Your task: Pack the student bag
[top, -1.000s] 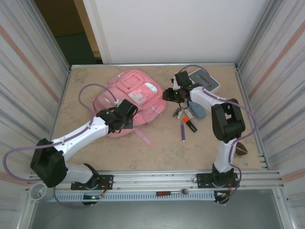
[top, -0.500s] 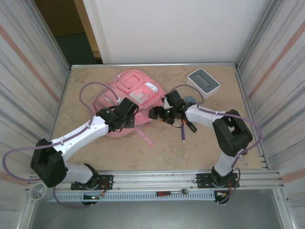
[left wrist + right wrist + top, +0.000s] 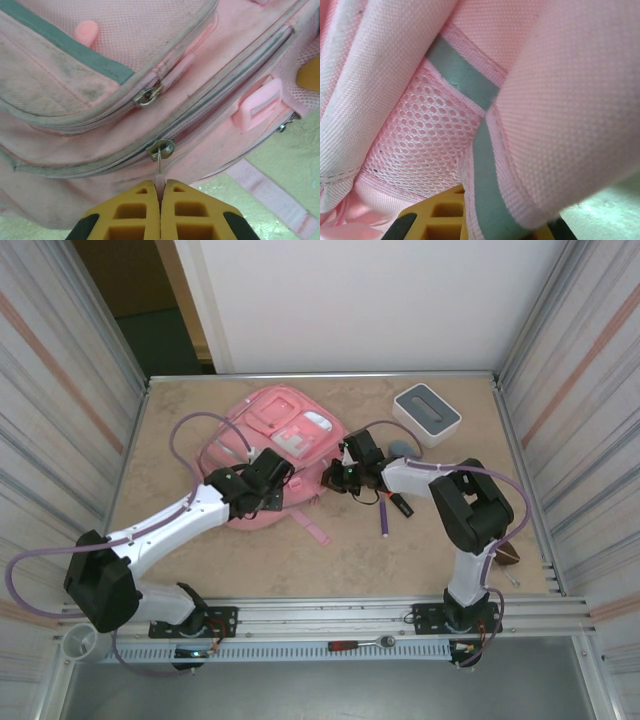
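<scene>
Left gripper (image 3: pixel 161 187), jaws pressed together on the thin zip pull (image 3: pixel 160 150) at the near edge of the pink backpack (image 3: pixel 262 412). Right gripper (image 3: pixel 330 477), also closed, pinches a fold of grey-trimmed pink fabric on the backpack's right side.

The left arm stretches low and diagonally from its base at the near left corner, with its wrist over the backpack's front edge. The right arm rises from its base at the near right, folds sharply at the elbow and sends its forearm leftward across the table (image 3: pixel 420 555).

The backpack lies flat, left of centre toward the far wall, with one strap (image 3: pixel 312 529) trailing toward the arms. Just right of the right gripper lie a purple pen (image 3: pixel 384 516) and an orange marker (image 3: pixel 401 504). A white-and-grey box (image 3: pixel 427 410) sits near the far right corner. Bare tabletop runs between the backpack and the near rail, and ribbed metal walls close in both sides.
</scene>
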